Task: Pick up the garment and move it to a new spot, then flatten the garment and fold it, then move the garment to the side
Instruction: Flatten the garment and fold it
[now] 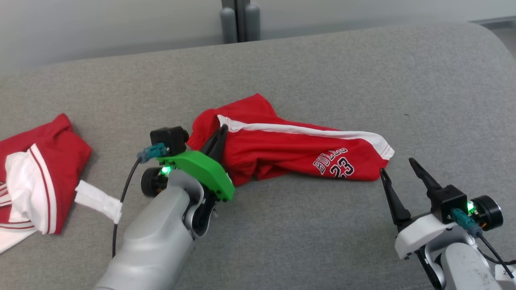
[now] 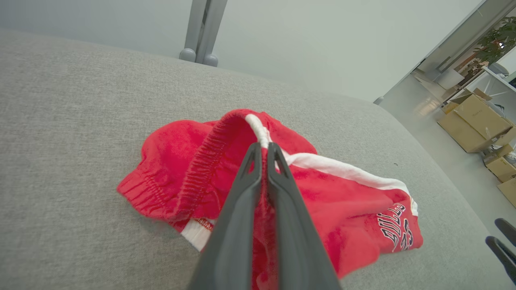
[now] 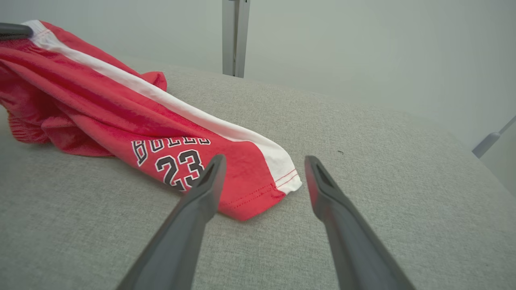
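You have two red-and-white cloth items on one grey cushion (image 1: 322, 72): the garment (image 1: 282, 149), printed with a 23, and one separate bundle (image 1: 40, 177). You have two grippers, the left gripper (image 1: 222, 129) and the right gripper (image 1: 397, 166), each with two dark fingers. Two grey posts (image 1: 228, 24) stand behind.

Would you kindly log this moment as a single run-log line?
left tool: shut on garment | right tool: open, near its numbered end | garment: bunched on grey surface
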